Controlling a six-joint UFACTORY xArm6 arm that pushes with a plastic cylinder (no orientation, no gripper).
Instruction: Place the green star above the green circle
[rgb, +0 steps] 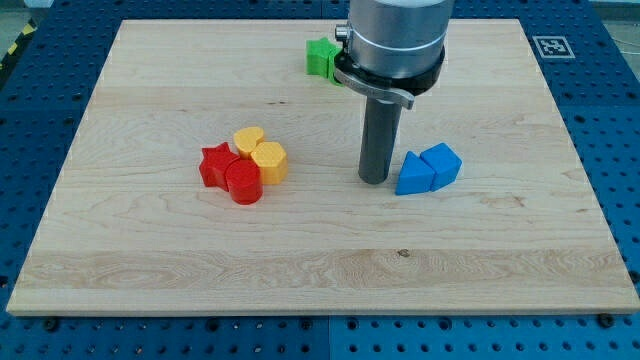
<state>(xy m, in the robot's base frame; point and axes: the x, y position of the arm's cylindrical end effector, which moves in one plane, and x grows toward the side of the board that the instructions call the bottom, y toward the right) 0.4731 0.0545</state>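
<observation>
Reaching: my tip (375, 180) sat on the board (150, 260) right of centre, just beside the blue triangular block (413, 174) and apart from every green piece.
Hand state: there was no hand to spread or pinch, only a bare rod, so I could push and nothing more.
Task thing: a green block (321, 56) lay near the board's far edge, partly hidden behind the arm; I couldn't tell whether it was the star or the circle, and I couldn't see whether a second green piece sat behind the housing.
Doing it well: I judged I needed to come at the star from its near side and nudge it toward the far edge in short strokes.
Blue cube (443, 164): touching the triangle.
Cluster: red star (215, 164), red cylinder (243, 184), yellow heart (249, 138) and yellow hexagon (269, 160) huddled left of centre.
Containers: none on the board.
</observation>
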